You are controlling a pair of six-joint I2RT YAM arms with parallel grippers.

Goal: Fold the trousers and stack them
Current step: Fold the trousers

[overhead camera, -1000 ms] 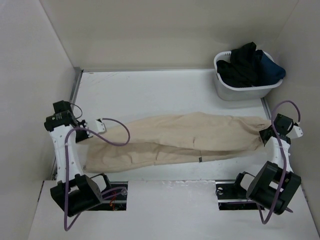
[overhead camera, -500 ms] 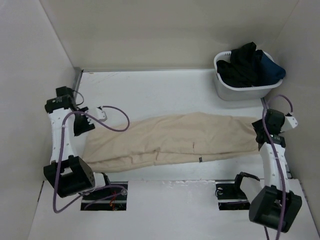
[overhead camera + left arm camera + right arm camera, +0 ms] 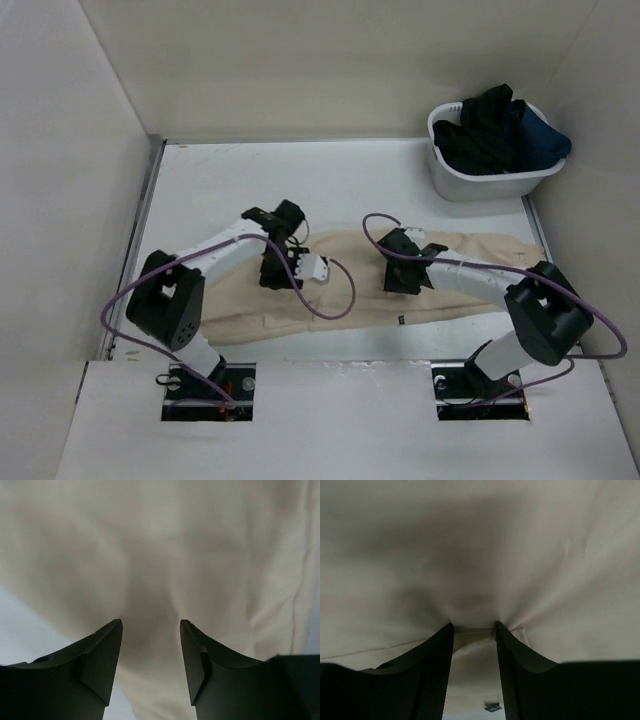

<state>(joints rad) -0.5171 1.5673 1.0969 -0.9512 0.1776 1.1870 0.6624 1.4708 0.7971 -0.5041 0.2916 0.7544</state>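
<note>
The beige trousers lie flat and lengthwise across the table's near half, with a small dark tag at the near seam. My left gripper is over their left-middle part. In the left wrist view it is open just above the cloth, and nothing is between its jaws. My right gripper is over the right-middle part. In the right wrist view it is open, its tips pressed into the cloth, which creases around them. The tag shows below.
A white basket holding dark clothes stands at the back right corner. Purple cables loop from both arms over the trousers. Walls close in the table on the left, back and right.
Both grippers have left the trousers' outer ends and moved inward over the middle. The trousers now lie slack on the table, the left end drawn in a little.
</note>
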